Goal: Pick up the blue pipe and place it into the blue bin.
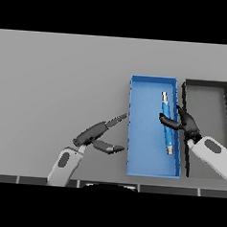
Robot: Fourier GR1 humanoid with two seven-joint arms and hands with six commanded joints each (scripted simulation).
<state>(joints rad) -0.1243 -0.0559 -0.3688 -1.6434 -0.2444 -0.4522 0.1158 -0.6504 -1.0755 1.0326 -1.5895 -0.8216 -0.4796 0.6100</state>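
Left hand (97, 133) open beside blue bin (145, 168); right hand (182, 122) open above blue pipe (166, 124).

Two bins stood on the one grey table (55, 82) — one blue bin (142, 136), just left of the right hand (186, 123), and one black bin (210, 100), just behind and to the right of that hand. One blue pipe (166, 121) lay under its fingers. Two hands showed — the left hand (97, 133) well left of the right.

Plain grey table (60, 73) under even, soft light.
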